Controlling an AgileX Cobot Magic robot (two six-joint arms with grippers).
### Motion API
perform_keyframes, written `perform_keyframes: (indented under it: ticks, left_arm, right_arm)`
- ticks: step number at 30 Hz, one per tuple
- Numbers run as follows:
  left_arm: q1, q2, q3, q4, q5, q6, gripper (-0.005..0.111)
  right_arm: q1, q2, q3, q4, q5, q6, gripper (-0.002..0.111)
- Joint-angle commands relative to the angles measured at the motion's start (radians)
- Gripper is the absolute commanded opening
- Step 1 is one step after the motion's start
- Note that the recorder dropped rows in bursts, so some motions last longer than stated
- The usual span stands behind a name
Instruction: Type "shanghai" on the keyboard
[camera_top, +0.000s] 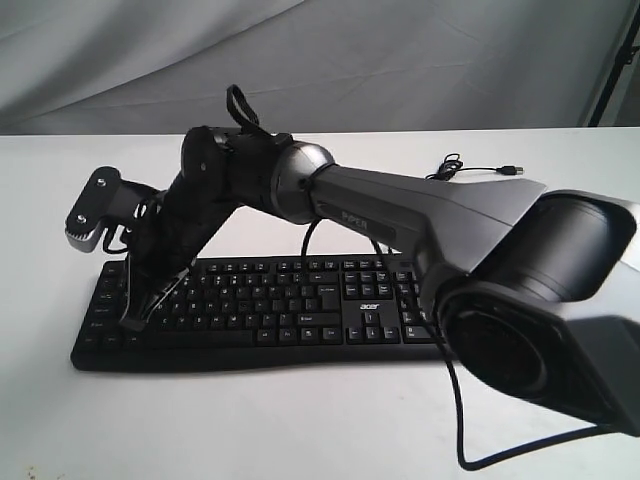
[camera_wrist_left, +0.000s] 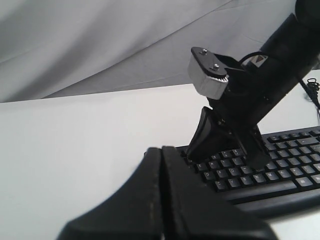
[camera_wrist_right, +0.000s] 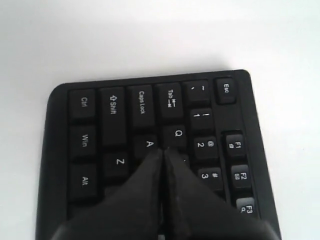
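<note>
Right tool (camera_wrist_right: 162, 152) – tapered, closed (matte black) – at keyboard (camera_wrist_right: 115, 107)

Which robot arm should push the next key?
Right. The right gripper, shut, points at letters on the keyboard, beside the A key. The left gripper is off to one side.

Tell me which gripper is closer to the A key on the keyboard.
Right. The right gripper, jaws shut, has its tip just beside the A key. The left gripper, also shut, is off the Ctrl end of the keyboard, apart from the keys.
</note>
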Motion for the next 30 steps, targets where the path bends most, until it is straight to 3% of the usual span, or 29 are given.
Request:
perform_keyframes:
  ticks: [1, 16, 25, 30]
  left_arm:
    - [-0.004, -0.003, 0.004, 0.001, -0.005, -0.003, 0.0]
    - [-0.004, -0.003, 0.004, 0.001, -0.005, -0.003, 0.0]
    - [-0.004, -0.003, 0.004, 0.001, -0.005, -0.003, 0.0]
    - [-0.004, -0.003, 0.004, 0.001, -0.005, -0.003, 0.0]
  right_arm:
    - [-0.016, -0.032, -0.005, -0.009, 0.044, 0.013, 0.0]
    - [-0.086, -0.047, 0.034, 0.001, 0.196, 0.013, 0.0]
    - [-0.108, -0.155, 0.271, 0.06, 0.015, -0.073, 0.0]
    - [-0.108, -0.162, 0.298, 0.082, -0.008, -0.088, 0.0]
